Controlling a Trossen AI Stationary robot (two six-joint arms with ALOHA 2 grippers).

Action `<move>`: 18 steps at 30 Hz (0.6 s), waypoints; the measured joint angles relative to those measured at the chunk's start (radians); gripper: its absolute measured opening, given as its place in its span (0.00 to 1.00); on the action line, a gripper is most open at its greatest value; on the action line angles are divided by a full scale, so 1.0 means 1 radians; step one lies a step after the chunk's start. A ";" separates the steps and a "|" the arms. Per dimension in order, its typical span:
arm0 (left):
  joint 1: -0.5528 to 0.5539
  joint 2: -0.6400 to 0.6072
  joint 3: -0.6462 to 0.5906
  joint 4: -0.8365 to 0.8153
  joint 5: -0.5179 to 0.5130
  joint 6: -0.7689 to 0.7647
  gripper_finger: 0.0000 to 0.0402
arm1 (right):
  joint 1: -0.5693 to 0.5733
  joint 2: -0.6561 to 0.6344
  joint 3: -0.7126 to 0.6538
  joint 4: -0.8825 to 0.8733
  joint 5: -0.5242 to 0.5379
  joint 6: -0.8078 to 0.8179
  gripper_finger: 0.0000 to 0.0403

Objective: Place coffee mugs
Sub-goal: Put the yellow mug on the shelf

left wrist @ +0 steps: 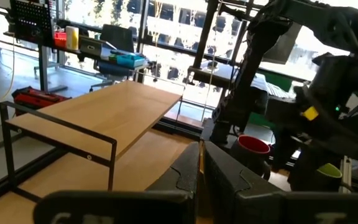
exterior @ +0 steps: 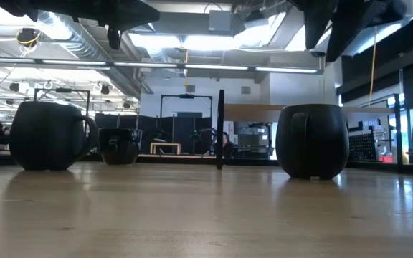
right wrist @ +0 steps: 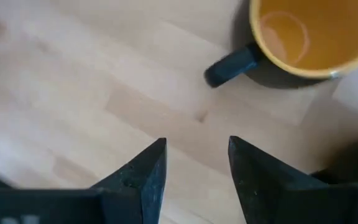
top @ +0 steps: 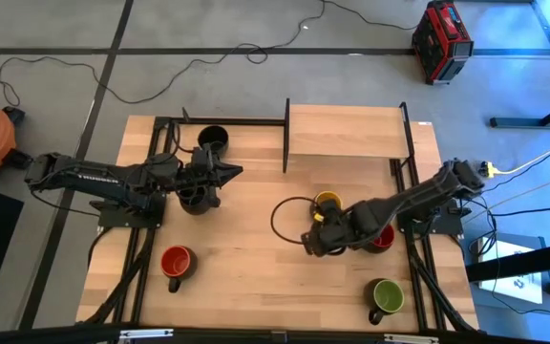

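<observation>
Right gripper (right wrist: pixel 194 158) hovers well above the light wooden table (top: pixel 246 287) near its centre, fingers parted with a moderate gap and nothing between them. Below and beside its tips stands the dark ceramic mug with the yellow inside (right wrist: pixel 309 37), upright, handle pointing toward the gripper.

A dark mug with a red inside (top: pixel 382 239) sits partly hidden under the right arm. A dark mug with a green inside (top: pixel 386 297) stands near the front right corner. Another red-lined dark mug (top: pixel 176 263) stands front left. A black-lined dark mug (top: pixel 213 139) stands at the back left edge.

Left gripper (left wrist: pixel 201 163) is held over the left half, fingers pressed together, empty. Beneath it, a dark mug (top: pixel 196 199); inside not discernible. A raised wooden shelf on a black metal frame (top: pixel 347 131) occupies the back.
</observation>
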 joint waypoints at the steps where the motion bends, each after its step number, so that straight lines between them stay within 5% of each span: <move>1: 0.000 0.000 0.000 0.000 0.000 0.000 0.03 | 0.003 0.012 0.000 0.001 0.017 0.057 0.40; 7: 0.000 0.000 0.000 0.000 0.000 -0.001 0.03 | 0.033 0.101 0.000 -0.005 0.146 0.316 0.40; 18: 0.000 0.000 0.000 0.001 0.103 -0.001 0.03 | 0.030 0.231 0.000 -0.017 0.256 0.500 0.40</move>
